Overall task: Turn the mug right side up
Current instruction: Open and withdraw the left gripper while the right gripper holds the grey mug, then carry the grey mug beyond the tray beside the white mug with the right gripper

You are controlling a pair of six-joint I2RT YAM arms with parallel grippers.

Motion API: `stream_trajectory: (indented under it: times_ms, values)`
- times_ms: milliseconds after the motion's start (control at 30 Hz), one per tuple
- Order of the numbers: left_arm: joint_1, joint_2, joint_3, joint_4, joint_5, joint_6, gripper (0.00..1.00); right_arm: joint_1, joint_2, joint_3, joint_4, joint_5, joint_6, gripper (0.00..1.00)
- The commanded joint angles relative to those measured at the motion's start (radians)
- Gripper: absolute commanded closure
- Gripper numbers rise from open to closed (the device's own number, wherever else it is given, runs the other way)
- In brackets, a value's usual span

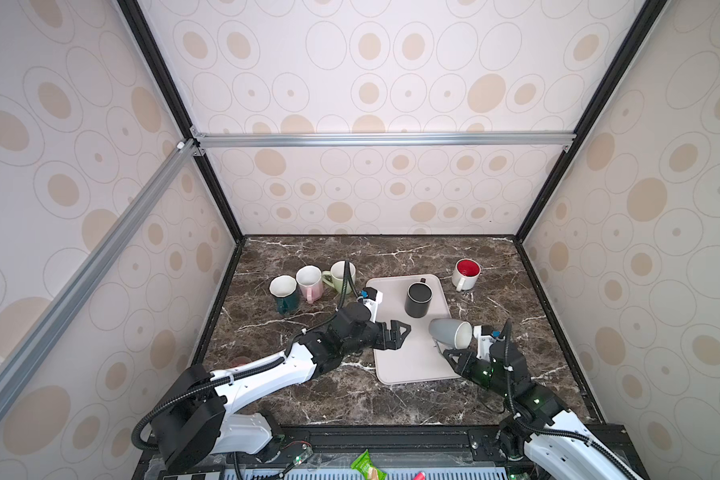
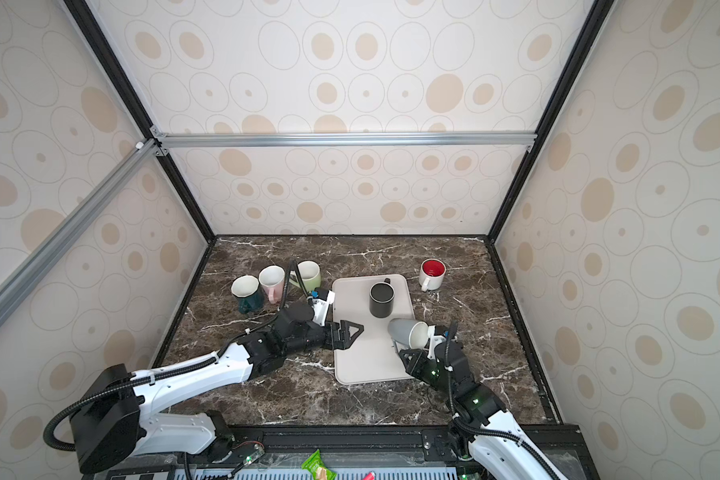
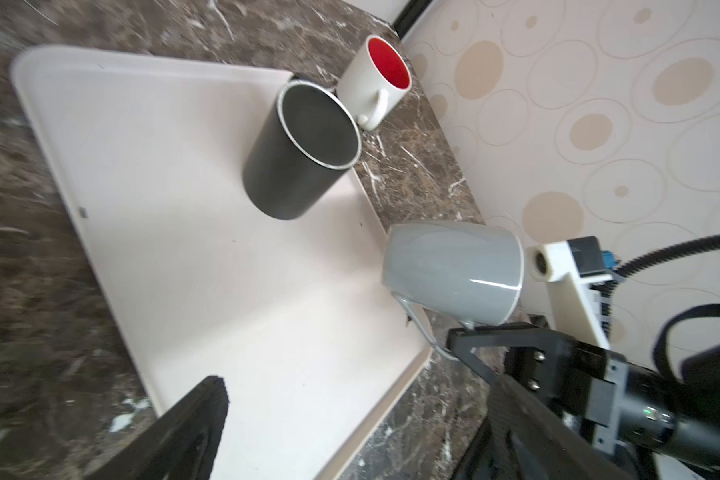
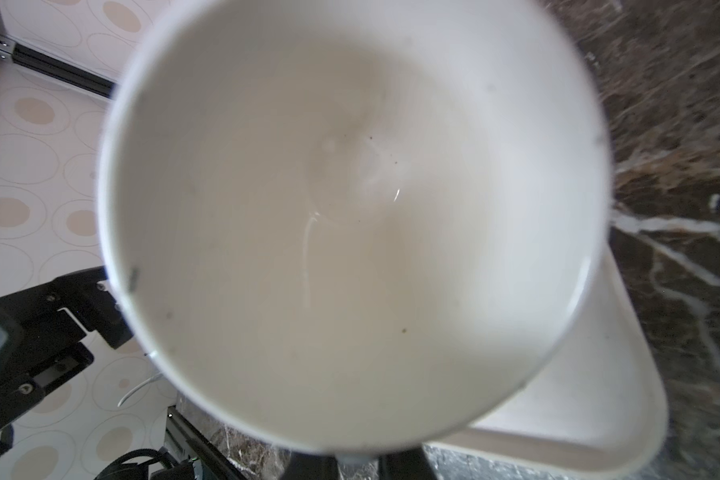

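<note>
The grey mug (image 1: 447,332) (image 2: 403,330) (image 3: 454,270) with a white inside hangs tilted on its side above the right edge of the beige tray (image 1: 408,365) (image 2: 362,365) (image 3: 163,216). Its mouth faces the right wrist camera, where the mug (image 4: 350,208) fills the view. My right gripper (image 1: 444,353) (image 2: 404,355) (image 3: 458,338) (image 4: 352,461) is shut on its thin handle (image 3: 418,328). Over the tray's left side my left gripper (image 1: 404,332) (image 2: 356,330) (image 3: 358,399) stands open and empty, a short way from the mug.
A black mug (image 1: 417,299) (image 2: 381,299) (image 3: 300,153) stands upright on the tray's far part. A white mug with a red inside (image 1: 466,274) (image 3: 375,79) stands back right. Teal (image 1: 283,293), pink (image 1: 309,282) and green (image 1: 341,276) mugs stand back left.
</note>
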State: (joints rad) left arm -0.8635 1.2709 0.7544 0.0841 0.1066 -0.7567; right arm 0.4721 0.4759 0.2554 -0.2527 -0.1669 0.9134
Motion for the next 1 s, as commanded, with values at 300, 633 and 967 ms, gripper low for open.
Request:
stream_trajectory:
  times_ms: [300, 633, 967]
  values:
    - [0.009, -0.091, -0.042, -0.102, -0.247, 0.132, 0.02, 0.005, 0.105, 0.311, -0.290, 0.241, -0.156, 1.00]
    - [0.009, -0.197, -0.228, 0.033, -0.401, 0.163, 0.02, -0.006, 0.378, 0.588, -0.512, 0.426, -0.188, 1.00]
    - [0.010, -0.387, -0.360, 0.072, -0.466, 0.184, 0.02, -0.120, 0.581, 0.714, -0.539, 0.423, -0.232, 1.00]
